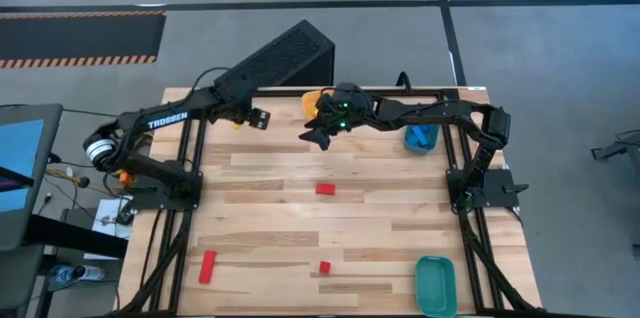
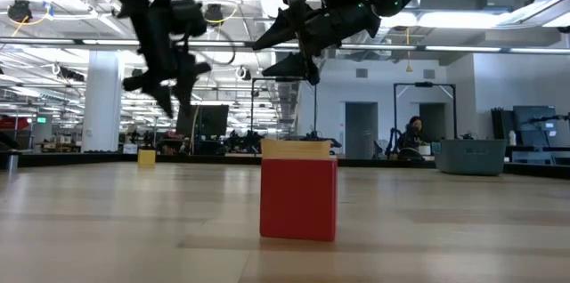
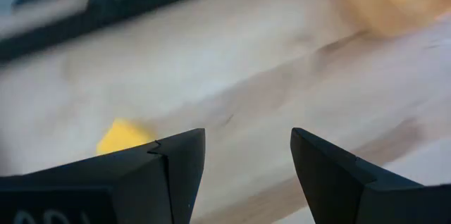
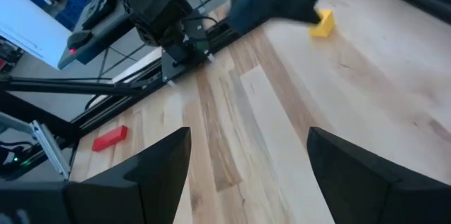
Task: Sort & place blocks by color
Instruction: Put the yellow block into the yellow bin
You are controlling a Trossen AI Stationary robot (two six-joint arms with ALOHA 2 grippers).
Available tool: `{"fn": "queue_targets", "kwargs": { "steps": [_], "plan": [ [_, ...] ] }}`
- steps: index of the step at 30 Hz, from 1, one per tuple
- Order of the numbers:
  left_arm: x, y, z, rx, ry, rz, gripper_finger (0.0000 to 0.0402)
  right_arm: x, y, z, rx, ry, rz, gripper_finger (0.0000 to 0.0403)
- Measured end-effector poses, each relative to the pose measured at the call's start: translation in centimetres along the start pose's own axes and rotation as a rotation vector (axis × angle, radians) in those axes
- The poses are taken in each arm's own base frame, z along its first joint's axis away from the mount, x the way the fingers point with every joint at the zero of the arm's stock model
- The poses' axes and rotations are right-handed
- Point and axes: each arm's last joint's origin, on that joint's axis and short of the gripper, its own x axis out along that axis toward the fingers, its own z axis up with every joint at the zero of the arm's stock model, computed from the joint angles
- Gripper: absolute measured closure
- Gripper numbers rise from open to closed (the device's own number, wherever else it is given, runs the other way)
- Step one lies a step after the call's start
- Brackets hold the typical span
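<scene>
A yellow block (image 3: 123, 137) lies on the wood near the table's far left; it also shows as the yellow block (image 4: 323, 24) in the right wrist view. My left gripper (image 3: 246, 141) hangs open above the table just beside it, touching nothing. My right gripper (image 1: 318, 136) stands open in the air at the far middle, in front of the orange tray (image 1: 318, 101). A red block (image 1: 325, 189) lies mid-table. A red bar (image 1: 207, 266) and a small red cube (image 1: 324, 268) lie near the front edge.
A blue tray (image 1: 421, 138) sits at the far right under my right arm. A teal tray (image 1: 435, 284) stands at the near right corner. A black box (image 1: 285, 58) lies beyond the far edge. The boards between the red blocks are bare.
</scene>
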Motion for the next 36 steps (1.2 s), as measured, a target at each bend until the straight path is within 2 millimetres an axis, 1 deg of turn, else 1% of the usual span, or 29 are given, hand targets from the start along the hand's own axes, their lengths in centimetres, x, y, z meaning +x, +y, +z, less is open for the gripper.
{"fn": "queue_targets", "kwargs": {
  "steps": [3,5,10,13,15,18,22,25,31,36],
  "plan": [
    [1.3,1.2,-1.4,-0.096,0.046,0.057,0.0207,0.1,0.3,0.0,-0.008,-0.009,0.011,0.0101],
    [1.7,1.8,-1.7,-0.133,0.054,0.093,0.0207,0.2,0.5,-0.1,-0.01,-0.008,0.015,0.0101],
    [1.8,3.1,-1.6,-0.152,0.056,0.171,0.0207,0.2,0.8,-0.2,-0.014,-0.005,0.022,0.0101],
    [2.0,4.0,-1.4,-0.16,0.03,0.274,0.0207,0.2,0.7,-0.1,-0.014,-0.007,0.021,0.0101],
    [2.7,4.7,-1.2,-0.18,0.044,0.324,0.0207,0.2,0.7,-0.1,-0.013,-0.008,0.019,0.0101],
    [4.3,5.4,-1.1,-0.251,0.099,0.332,0.0207,0.2,0.7,-0.1,-0.013,-0.008,0.019,0.0101],
    [6.2,5.7,-1.2,-0.316,0.128,0.353,0.0207,0.3,0.8,-0.2,0.003,-0.007,0.021,0.0101],
    [7.0,5.6,-0.7,-0.363,0.108,0.323,0.0207,0.3,0.9,-0.2,0.016,-0.004,0.024,0.0101],
    [7.4,5.5,-0.1,-0.386,0.058,0.272,0.0207,0.4,1.2,-0.4,0.018,0.001,0.031,0.0101],
    [7.2,5.4,0.4,-0.379,0.076,0.226,0.0207,0.5,1.6,-0.6,0.038,0.008,0.039,0.0101]
  ]
}}
